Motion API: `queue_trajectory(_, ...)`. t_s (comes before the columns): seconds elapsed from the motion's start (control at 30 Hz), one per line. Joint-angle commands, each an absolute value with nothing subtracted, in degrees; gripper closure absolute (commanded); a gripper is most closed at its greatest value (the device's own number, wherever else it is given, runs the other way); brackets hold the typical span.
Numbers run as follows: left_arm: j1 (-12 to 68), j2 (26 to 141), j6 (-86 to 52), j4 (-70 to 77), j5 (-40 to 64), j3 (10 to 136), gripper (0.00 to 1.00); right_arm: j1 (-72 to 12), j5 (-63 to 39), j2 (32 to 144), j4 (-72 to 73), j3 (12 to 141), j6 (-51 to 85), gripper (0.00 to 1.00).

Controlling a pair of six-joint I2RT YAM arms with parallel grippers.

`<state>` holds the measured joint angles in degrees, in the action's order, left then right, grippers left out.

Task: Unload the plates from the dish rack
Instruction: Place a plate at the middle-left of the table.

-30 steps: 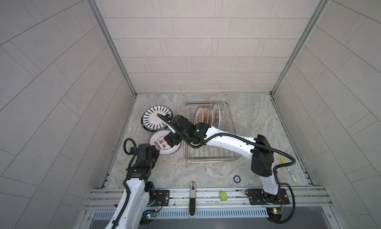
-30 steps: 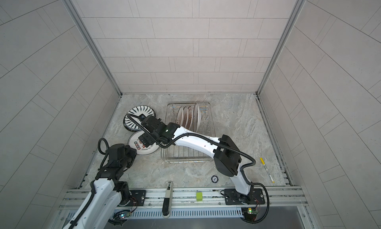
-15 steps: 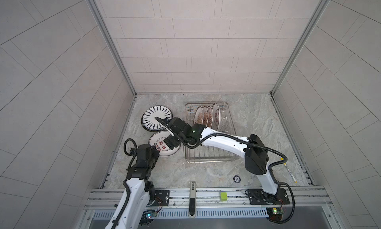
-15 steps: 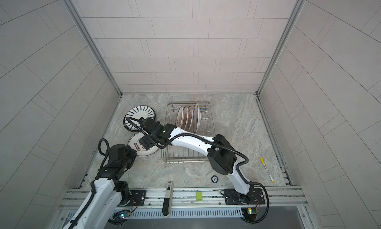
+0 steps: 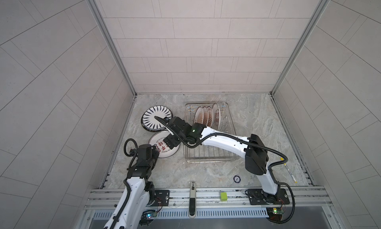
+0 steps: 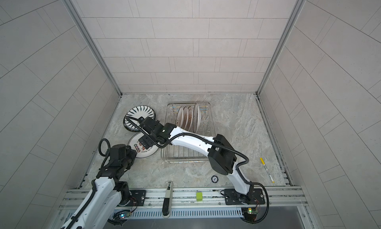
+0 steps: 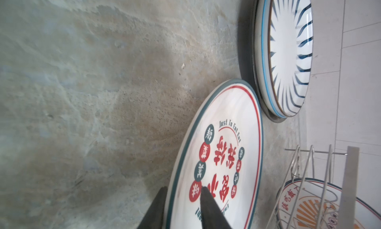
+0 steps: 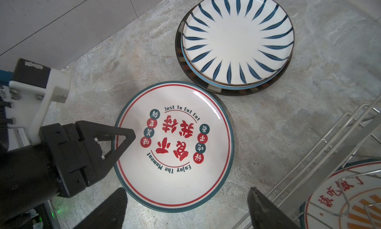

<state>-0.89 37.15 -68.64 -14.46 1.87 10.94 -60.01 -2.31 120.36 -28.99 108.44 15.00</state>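
A white plate with red Chinese characters point(image 8: 175, 143) lies flat on the stone table left of the dish rack point(image 5: 210, 155). My left gripper point(image 7: 183, 188) is open at its near rim, one finger point(image 8: 132, 133) over the plate and the other outside the rim. My right gripper point(image 8: 186, 189) hangs open above the same plate point(image 5: 165, 146), its fingers wide on either side and touching nothing. A blue-striped plate point(image 5: 153, 118) rests on a darker plate point(image 8: 226, 90) further back. Several plates point(image 5: 206, 116) stand upright in the rack, the nearest with an orange sunburst point(image 8: 350, 197).
The left wall runs close beside the two laid-out plates. A yellow-capped pen point(image 5: 289, 173) lies at the right, a small round disc point(image 5: 237, 178) near the front. A green block point(image 5: 223, 196) and a black-and-white tool point(image 5: 192, 197) sit on the front rail.
My right gripper has shifted a little to the left over the red-character plate. The left gripper's jaws have parted at the plate's rim. The red-character plate has slid slightly toward the front; the other plates have not moved.
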Motion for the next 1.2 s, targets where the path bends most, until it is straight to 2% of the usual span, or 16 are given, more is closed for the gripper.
queue_trajectory(0.0, -1.1, 38.4, -69.1, -12.4, 0.3, 10.5, 0.65, -60.4, -1.5, 121.5, -30.1, 109.8, 14.8, 0.07)
queue_trajectory(0.17, -1.1, 40.2, -68.5, -12.1, -0.5, 10.9, 0.51, -60.4, -1.1, 121.5, -30.3, 109.7, 14.9, 0.07)
queue_trajectory(0.27, -1.1, 40.8, -68.1, -12.1, -2.0, 10.9, 0.38, -60.3, -1.0, 121.3, -30.2, 109.5, 14.9, 0.07)
queue_trajectory(0.4, -1.2, 41.1, -67.9, -12.0, -3.0, 10.9, 0.29, -60.4, -0.6, 121.0, -30.1, 109.1, 14.9, 0.07)
queue_trajectory(0.53, -1.1, 39.9, -67.6, -12.8, -4.9, 11.2, 0.14, -60.3, -0.4, 120.4, -30.0, 109.0, 14.6, 0.07)
queue_trajectory(0.7, -1.2, 35.0, -66.4, -16.2, -10.4, 11.6, 0.01, -60.4, 0.5, 119.0, -29.5, 108.5, 14.0, 0.07)
queue_trajectory(0.83, -1.2, 28.8, -64.9, -21.0, -14.1, 13.2, 0.0, -60.4, 1.8, 117.1, -28.6, 107.5, 13.7, 0.07)
queue_trajectory(0.93, -1.2, 24.9, -63.4, -23.7, -15.1, 14.9, 0.0, -60.5, 4.2, 114.7, -27.2, 105.4, 14.1, 0.03)
queue_trajectory(1.17, -1.1, 20.7, -60.8, -23.4, -8.7, 18.6, 0.0, -60.6, 11.6, 106.0, -23.3, 96.4, 14.1, 0.01)
